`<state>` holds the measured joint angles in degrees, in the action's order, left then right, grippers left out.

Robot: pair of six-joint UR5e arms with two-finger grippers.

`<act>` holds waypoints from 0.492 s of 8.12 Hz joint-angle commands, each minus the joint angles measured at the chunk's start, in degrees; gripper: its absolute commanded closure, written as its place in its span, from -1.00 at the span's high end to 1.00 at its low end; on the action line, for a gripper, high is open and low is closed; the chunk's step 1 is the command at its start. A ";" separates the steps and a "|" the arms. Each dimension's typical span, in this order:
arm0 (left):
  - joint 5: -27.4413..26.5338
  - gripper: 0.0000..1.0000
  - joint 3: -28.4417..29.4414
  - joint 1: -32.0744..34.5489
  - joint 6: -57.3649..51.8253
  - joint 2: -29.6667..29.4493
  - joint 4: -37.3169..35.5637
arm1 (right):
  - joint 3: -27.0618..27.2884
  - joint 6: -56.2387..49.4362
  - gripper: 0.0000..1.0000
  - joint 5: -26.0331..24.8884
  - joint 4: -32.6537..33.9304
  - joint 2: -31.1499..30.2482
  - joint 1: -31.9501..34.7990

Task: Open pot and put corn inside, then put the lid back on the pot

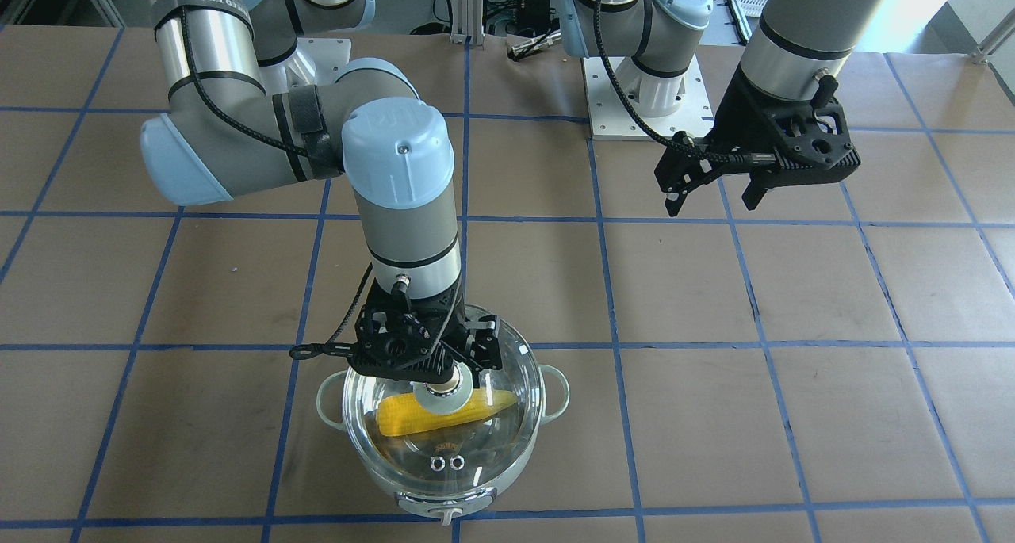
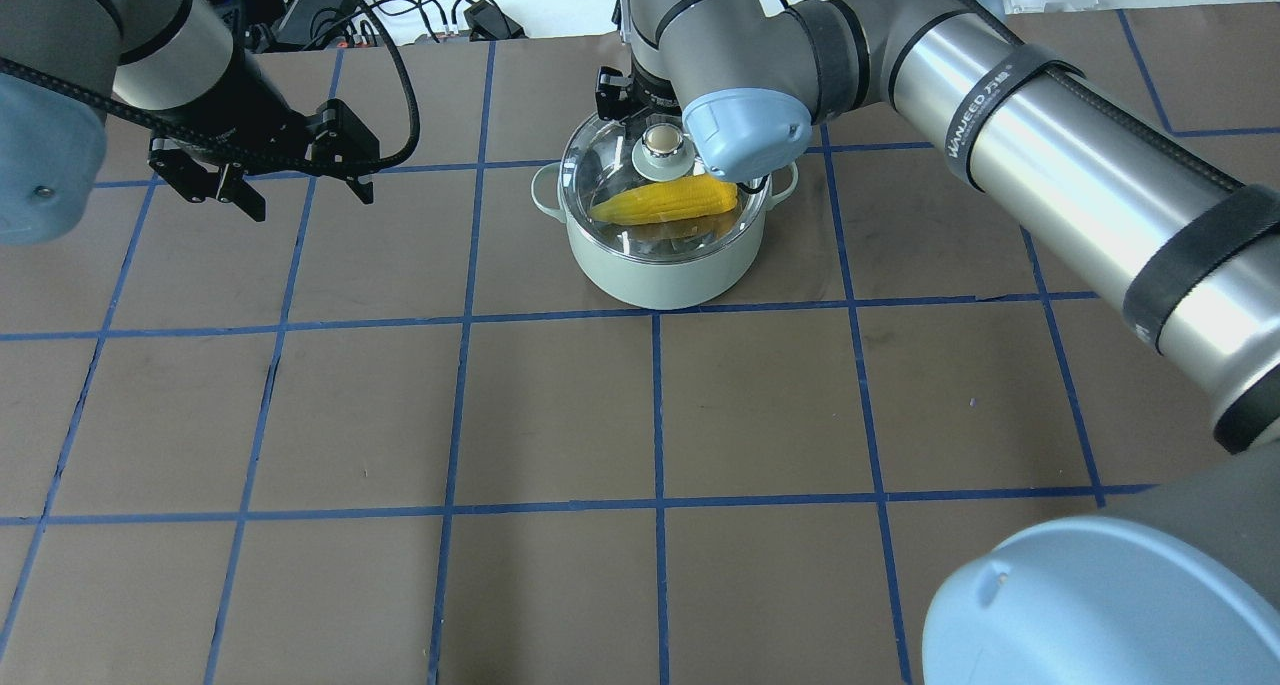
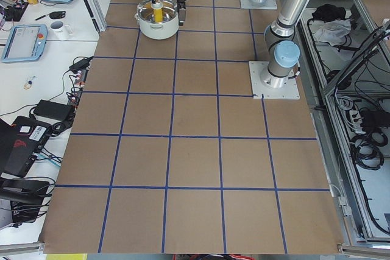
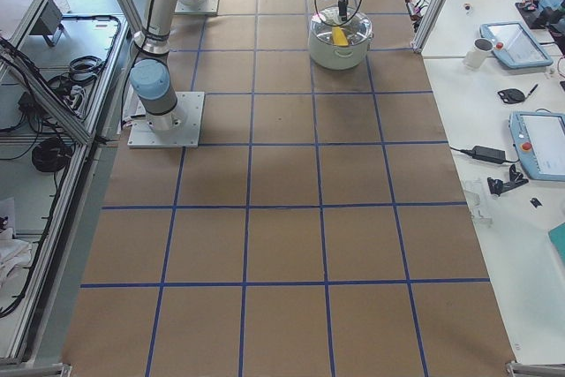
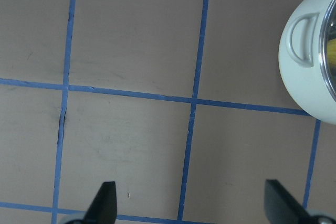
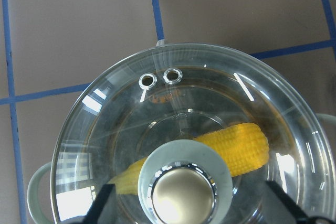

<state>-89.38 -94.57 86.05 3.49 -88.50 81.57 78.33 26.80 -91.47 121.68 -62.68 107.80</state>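
The pale mint-green pot (image 2: 660, 275) stands on the table with the clear glass lid (image 6: 210, 93) sitting on its rim. The yellow corn (image 6: 239, 148) lies inside, seen through the glass. My right gripper (image 1: 448, 376) hangs directly over the lid's beige-topped knob (image 6: 184, 192), open, with a finger on either side and neither touching it. My left gripper (image 1: 714, 204) is open and empty, held above bare table well to the side of the pot; the pot's loop handle (image 5: 304, 45) shows at the edge of its wrist view.
The table is brown with a blue tape grid. The arms' base plates (image 1: 642, 103) stand at the robot's side. Side benches with tablets, a mug and cables (image 3: 36, 35) run along the table's side opposite the arms' bases.
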 commanded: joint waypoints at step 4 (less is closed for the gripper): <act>0.17 1.00 -0.17 0.09 0.11 -0.09 -0.27 | 8.22 -7.88 1.00 0.07 -13.31 -17.79 -7.23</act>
<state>-89.23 -94.64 86.05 3.58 -88.55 81.43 81.66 22.62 -91.57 111.39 -74.42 104.43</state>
